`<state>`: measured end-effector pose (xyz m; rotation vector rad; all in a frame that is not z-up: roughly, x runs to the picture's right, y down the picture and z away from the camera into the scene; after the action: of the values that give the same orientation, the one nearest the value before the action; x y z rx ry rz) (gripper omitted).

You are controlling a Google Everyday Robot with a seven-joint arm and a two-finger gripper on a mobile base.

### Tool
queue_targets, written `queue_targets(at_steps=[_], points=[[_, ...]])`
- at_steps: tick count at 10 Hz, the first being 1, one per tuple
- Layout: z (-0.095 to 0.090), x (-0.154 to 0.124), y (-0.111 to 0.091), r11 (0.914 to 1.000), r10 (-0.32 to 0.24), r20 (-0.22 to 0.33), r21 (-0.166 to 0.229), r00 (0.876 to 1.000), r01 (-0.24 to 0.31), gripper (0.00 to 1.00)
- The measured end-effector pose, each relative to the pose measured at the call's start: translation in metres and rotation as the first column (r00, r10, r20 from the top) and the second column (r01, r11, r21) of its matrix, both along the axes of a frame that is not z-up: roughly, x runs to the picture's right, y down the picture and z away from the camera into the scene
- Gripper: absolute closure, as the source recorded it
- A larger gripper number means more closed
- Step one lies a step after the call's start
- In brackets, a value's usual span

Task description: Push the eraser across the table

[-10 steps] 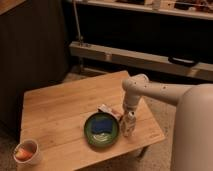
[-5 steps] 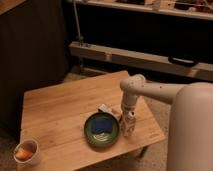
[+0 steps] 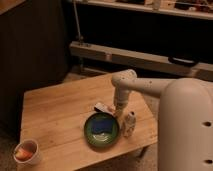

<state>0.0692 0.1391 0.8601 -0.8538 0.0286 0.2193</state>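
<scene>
The eraser (image 3: pixel 103 107) is a small flat block with a whitish-and-red face and dark edge. It lies on the wooden table (image 3: pixel 60 110) just behind the green plate (image 3: pixel 102 131). My gripper (image 3: pixel 118 109) hangs down from the white arm (image 3: pixel 150 87), right next to the eraser's right end, low over the table top. The eraser's right end is partly hidden by the gripper.
A blue rectangular pad (image 3: pixel 102 125) lies in the green plate. A small white bottle (image 3: pixel 129 123) stands right of the plate, near the table's right edge. A white cup with orange contents (image 3: pixel 26 151) sits at the front left corner. A long bench runs behind the table.
The arm has shifted slightly left toward the eraser. The eraser has moved slightly left; the plate and the bottle stay where they were.
</scene>
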Motion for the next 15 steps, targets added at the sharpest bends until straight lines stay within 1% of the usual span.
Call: queue_targets(at_steps=[3, 4, 5, 7, 8, 9, 10, 12, 15], points=[[0.007, -0.021, -0.013, 0.9989, -0.045, 0.014, -0.005, 0.999, 0.046, 1.0], [0.008, -0.018, -0.017, 0.9987, -0.05, 0.002, -0.001, 0.999, 0.05, 1.0], [0.006, -0.011, -0.021, 0.9991, -0.041, -0.022, 0.007, 0.999, 0.041, 1.0], [-0.005, 0.016, -0.029, 0.9995, -0.011, -0.073, 0.03, 0.997, 0.013, 1.0], [-0.01, 0.028, -0.031, 0.9992, 0.002, -0.088, 0.039, 0.996, 0.001, 1.0], [-0.016, 0.046, -0.03, 0.9989, 0.017, -0.109, 0.044, 0.994, -0.012, 1.0], [-0.017, 0.051, -0.027, 0.999, 0.019, -0.115, 0.042, 0.993, -0.014, 1.0], [-0.016, 0.043, -0.018, 0.9987, 0.032, -0.091, 0.042, 0.995, -0.028, 1.0], [-0.011, 0.032, -0.007, 0.9992, 0.022, -0.059, 0.036, 0.998, -0.02, 1.0]])
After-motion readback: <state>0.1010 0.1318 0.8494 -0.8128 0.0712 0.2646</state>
